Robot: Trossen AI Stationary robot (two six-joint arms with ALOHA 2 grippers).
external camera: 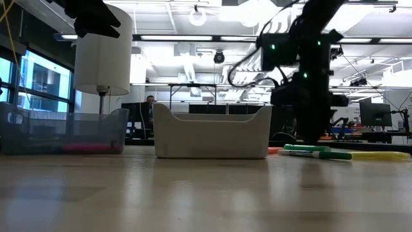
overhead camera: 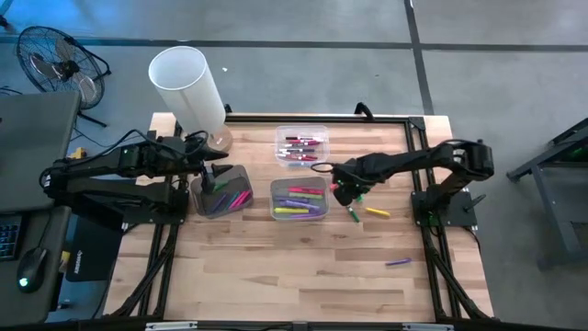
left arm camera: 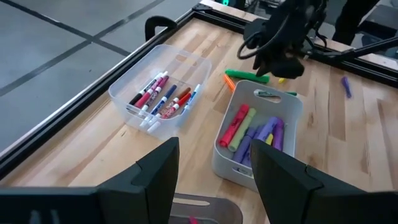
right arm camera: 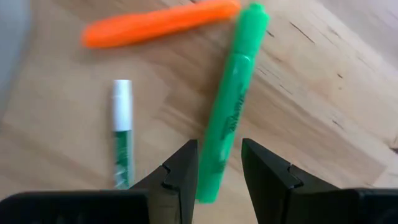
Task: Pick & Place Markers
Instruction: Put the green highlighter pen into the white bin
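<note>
R gripper (right arm camera: 219,167) jaws apart astride green marker (right arm camera: 231,109) on table (right arm camera: 323,81).

Wooden table (overhead camera: 276,267) with three bins (overhead camera: 299,200), loose markers (overhead camera: 377,212) and a white cylinder (overhead camera: 188,83).

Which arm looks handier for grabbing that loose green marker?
The right. Its tool hangs open directly over the green marker, while the left tool waits beyond the bins.
</note>
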